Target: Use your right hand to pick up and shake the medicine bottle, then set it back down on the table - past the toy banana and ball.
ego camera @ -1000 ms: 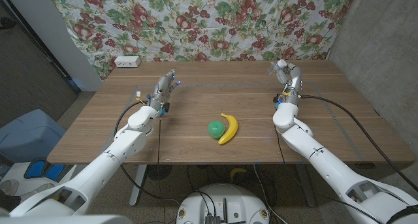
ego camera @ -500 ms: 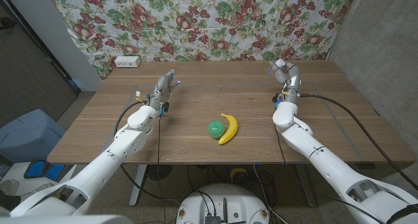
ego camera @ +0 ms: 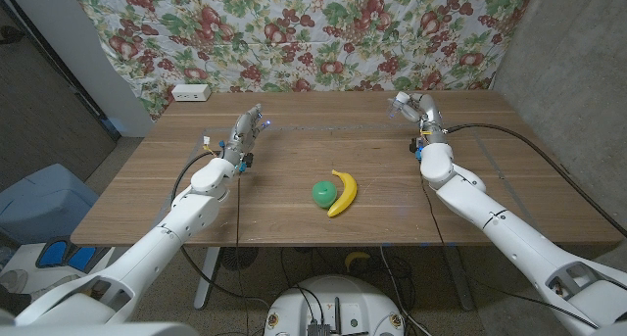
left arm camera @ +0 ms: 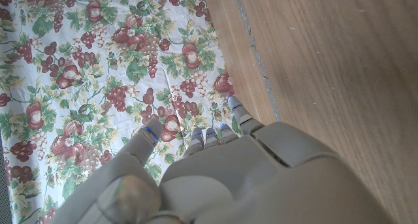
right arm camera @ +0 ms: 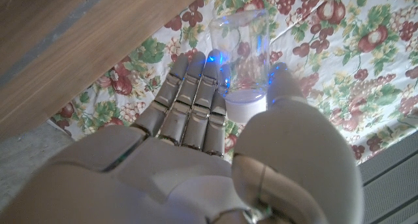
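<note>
Right hand raised above the far right of the brown wooden table, fingers and thumb closed round the clear plastic medicine bottle with white cap; bottle off the table, well beyond the yellow toy banana and green toy ball, which lie touching near mid-table

Judged mid-task: pick-up done, shaking probably in hand; setting down past banana and ball not yet done

Left hand over the far left of the table, holding nothing, fingers apart and extended

Head view: bottle only a pale blur at the right hand, grip unreadable. Right wrist view: bottle's clear body and white cap plain between fingers and thumb, against the floral fruit-print cloth. Left wrist view: left fingers free of any object
</note>
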